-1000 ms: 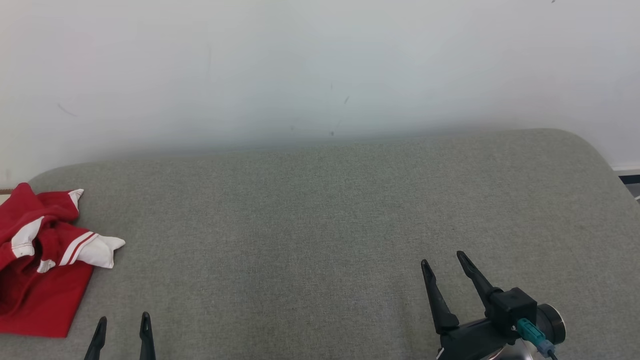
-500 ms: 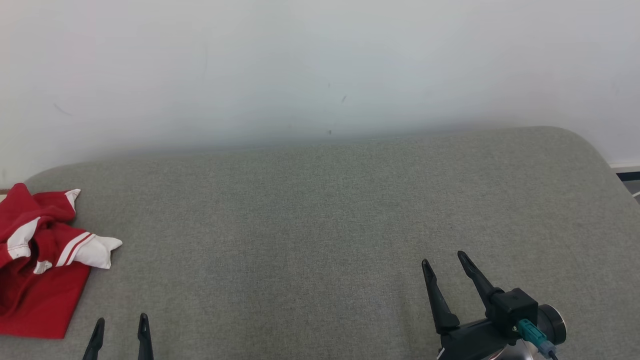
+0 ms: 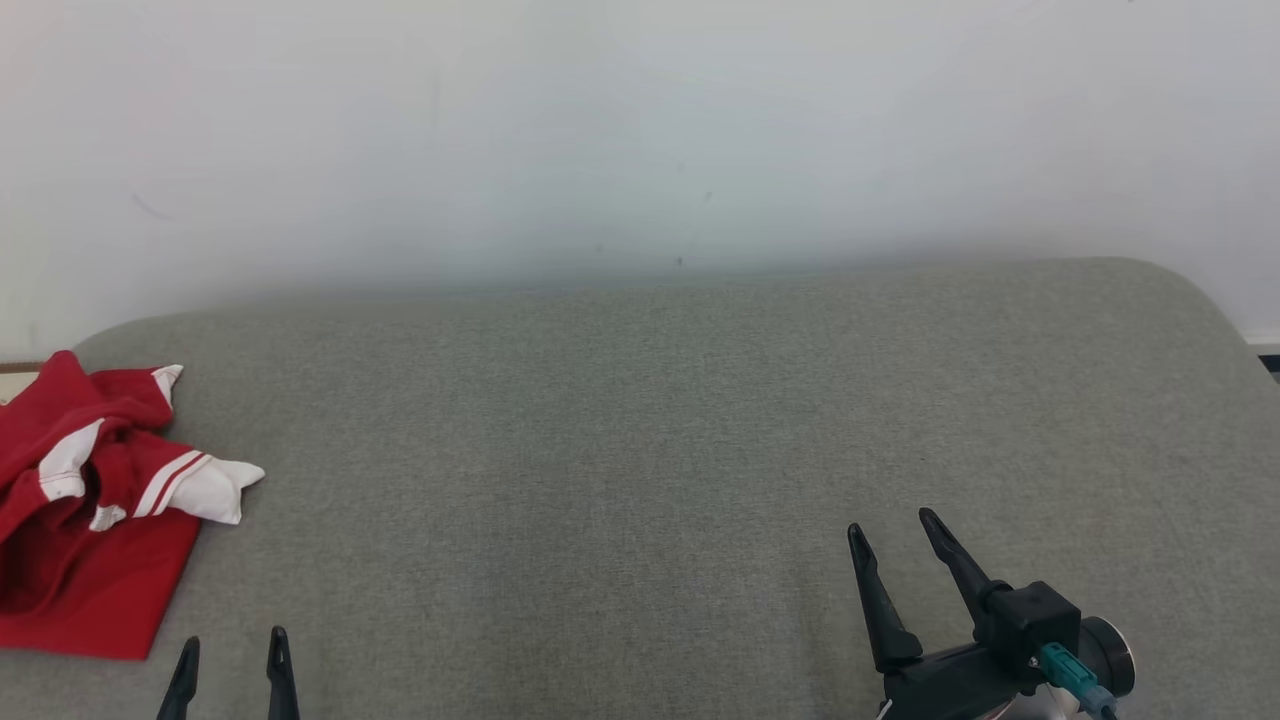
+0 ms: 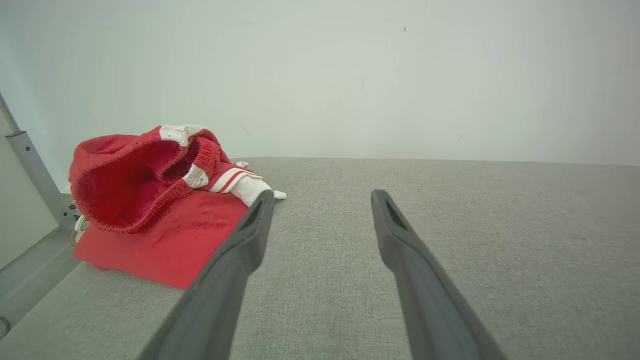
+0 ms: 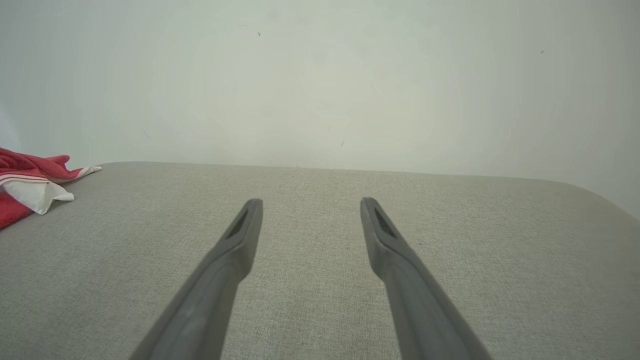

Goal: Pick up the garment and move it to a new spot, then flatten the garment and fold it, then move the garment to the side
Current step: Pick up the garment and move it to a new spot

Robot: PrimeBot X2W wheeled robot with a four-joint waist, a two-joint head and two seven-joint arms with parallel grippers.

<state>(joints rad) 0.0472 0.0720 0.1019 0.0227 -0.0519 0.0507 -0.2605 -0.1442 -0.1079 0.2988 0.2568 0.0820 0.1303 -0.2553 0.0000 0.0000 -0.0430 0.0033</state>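
The garment (image 3: pixel 85 520) is a crumpled red piece with white trim and stripes, lying at the far left of the grey padded surface (image 3: pixel 640 450). In the left wrist view the garment (image 4: pixel 150 210) sits just left of and beyond my fingers, its elastic waistband gaping. My left gripper (image 3: pixel 232 645) stands open at the lower left, a short way in front of and right of the garment, holding nothing. My right gripper (image 3: pixel 890 525) is open at the lower right, far from the cloth. The right wrist view catches the garment (image 5: pixel 30 187) at its left edge.
A white wall (image 3: pixel 640 130) rises directly behind the surface. The surface's rounded right corner (image 3: pixel 1190 290) drops off to the floor. A grey metal frame post (image 4: pixel 30 175) stands just left of the garment.
The whole head picture has shifted slightly right, so the camera moved. The garment lies the same. Both grippers stay open and hold their places.
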